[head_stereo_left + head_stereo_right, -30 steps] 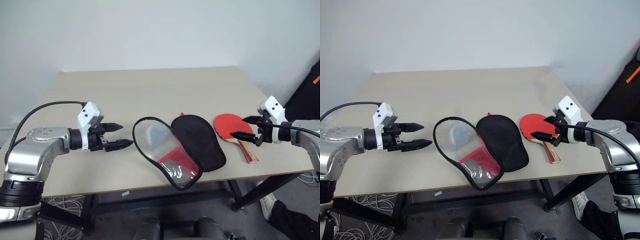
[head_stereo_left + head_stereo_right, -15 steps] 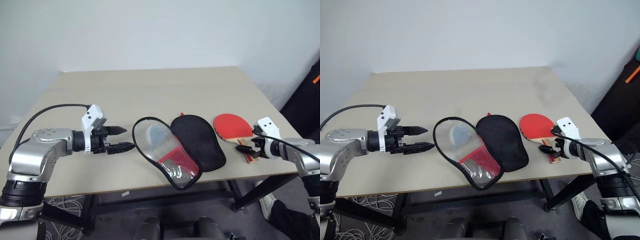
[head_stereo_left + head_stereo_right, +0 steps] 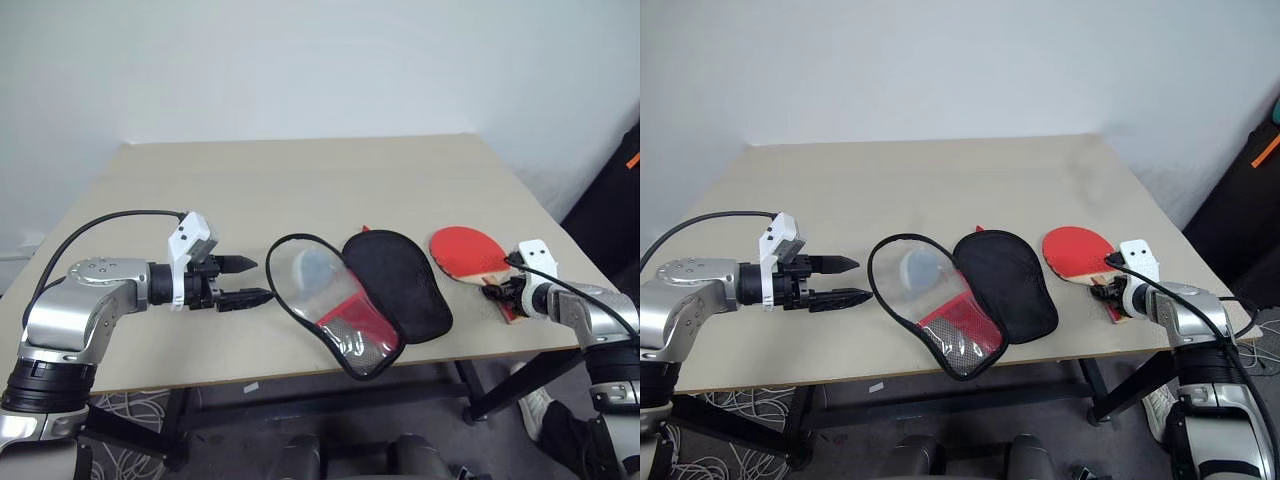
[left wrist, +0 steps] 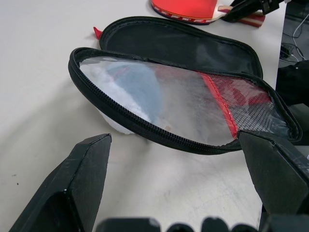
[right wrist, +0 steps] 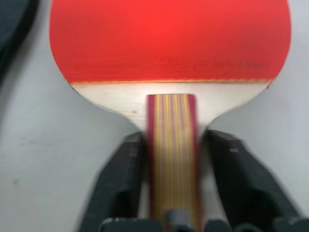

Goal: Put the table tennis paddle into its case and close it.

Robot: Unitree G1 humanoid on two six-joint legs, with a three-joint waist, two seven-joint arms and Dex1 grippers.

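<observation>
A light beige counter (image 3: 300, 180) stands against a white wall (image 3: 300, 60); cables (image 3: 130, 415) lie on the floor at 7 o'clock.

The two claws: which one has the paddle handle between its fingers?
The right claw: its fingers flank the table tennis paddle handle. The left claw is open beside the case.

You are not getting any text you can read here: the paddle (image 5: 170, 38) is showing faint lettering along the lower edge of its red rubber, but it is blurring too much to make out
</observation>
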